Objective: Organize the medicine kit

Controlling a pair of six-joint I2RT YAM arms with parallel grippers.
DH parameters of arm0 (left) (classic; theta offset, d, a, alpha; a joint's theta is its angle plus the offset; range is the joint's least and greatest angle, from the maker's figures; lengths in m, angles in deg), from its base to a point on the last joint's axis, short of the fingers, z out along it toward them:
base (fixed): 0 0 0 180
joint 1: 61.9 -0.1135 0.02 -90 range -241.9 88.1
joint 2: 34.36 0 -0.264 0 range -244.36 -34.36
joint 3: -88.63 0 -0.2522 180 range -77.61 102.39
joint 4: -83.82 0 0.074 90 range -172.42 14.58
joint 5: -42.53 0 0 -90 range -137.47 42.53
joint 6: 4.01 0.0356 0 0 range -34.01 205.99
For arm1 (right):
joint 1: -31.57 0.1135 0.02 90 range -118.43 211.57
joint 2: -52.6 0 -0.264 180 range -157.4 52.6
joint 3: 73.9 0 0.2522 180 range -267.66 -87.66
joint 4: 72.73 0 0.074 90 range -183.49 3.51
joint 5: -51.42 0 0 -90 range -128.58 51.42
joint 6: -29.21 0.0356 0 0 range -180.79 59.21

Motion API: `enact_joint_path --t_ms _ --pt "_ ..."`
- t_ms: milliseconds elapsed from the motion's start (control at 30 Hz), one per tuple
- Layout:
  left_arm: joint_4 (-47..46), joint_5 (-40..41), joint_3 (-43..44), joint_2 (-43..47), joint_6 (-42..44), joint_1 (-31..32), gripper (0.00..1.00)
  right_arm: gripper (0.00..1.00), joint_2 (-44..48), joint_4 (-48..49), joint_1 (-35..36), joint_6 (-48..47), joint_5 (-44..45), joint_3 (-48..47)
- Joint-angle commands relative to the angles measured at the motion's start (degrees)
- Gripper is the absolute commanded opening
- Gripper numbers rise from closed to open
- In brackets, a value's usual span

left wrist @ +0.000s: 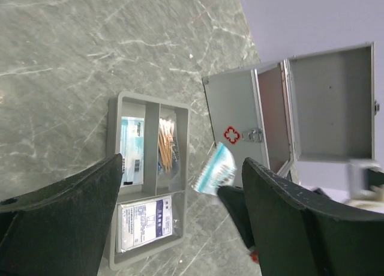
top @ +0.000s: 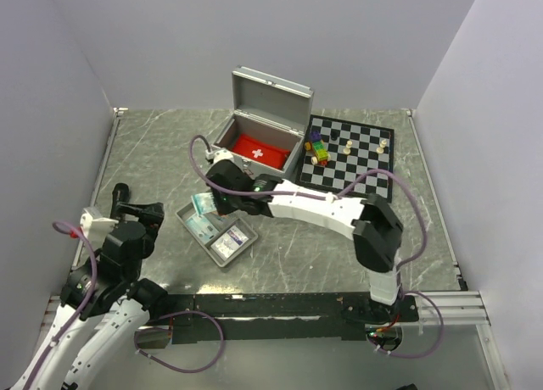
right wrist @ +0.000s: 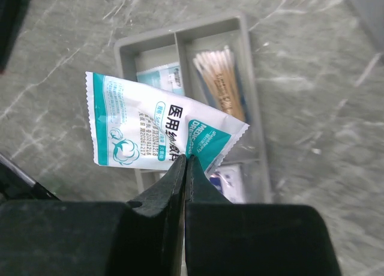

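- Left end effector: nearest, at the near-left of the tabletop. Fingers spread wide, nothing between them. It hangs off to the tray's side, probably parked clear so the other arm has room.
- Shallow grey divided tray: flat on the tabletop just beyond. Its compartments hold cotton swabs and flat sealed packs. Looks like the collection point for loose items.
- Right end effector: reached across over the tray, fingers pinched together on the lower edge of a white-and-teal gauze packet. An edge grip suits a thin, limp sachet; it hangs clear of the tray.
- Medicine kit: past the tray, centre-back, lid stood upright. A red pouch lies inside. The open lid leaves a straight drop-in path, though the packet's likely destination is the tray.
- Chessboard: far right, touching or just beside the kit, with a few pieces on it. Seems unrelated to the task.
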State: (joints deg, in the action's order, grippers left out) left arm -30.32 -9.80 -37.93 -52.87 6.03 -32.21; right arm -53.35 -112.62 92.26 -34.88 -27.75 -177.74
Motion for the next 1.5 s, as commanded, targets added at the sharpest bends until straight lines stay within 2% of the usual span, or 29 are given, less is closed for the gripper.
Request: enact_joint_path --t_ms 0,200,367,1033,1233,1333,1467 --pt "6.4 4.1 4.0 -0.5 -6.0 -0.2 0.85 0.00 -5.7 -4.2 0.0 7.2 -1.2 -5.3" --pt "10.7 7.3 5.7 -0.5 -10.6 -0.2 0.85 0.00 -11.3 -9.7 0.1 14.5 1.6 -12.7" --pt "13.8 8.9 7.3 -2.0 -12.7 -0.2 0.85 0.00 -15.0 -11.4 1.6 17.1 0.5 -16.3" --pt "15.2 6.4 4.5 2.2 -15.4 -0.2 0.84 0.00 -23.6 -13.9 1.9 22.7 -10.3 -23.2" --pt "14.3 5.9 3.7 1.5 -14.6 -0.2 0.84 0.35 -22.5 -12.1 1.3 21.8 -10.2 -21.5" --pt "12.8 5.4 3.0 1.3 -13.6 -0.2 0.84 0.44 -21.4 -11.4 1.3 20.7 -9.4 -20.9" --pt "9.3 3.9 1.9 0.7 -10.7 -0.2 0.84 0.48 -18.7 -10.9 1.4 18.7 -6.6 -19.5"
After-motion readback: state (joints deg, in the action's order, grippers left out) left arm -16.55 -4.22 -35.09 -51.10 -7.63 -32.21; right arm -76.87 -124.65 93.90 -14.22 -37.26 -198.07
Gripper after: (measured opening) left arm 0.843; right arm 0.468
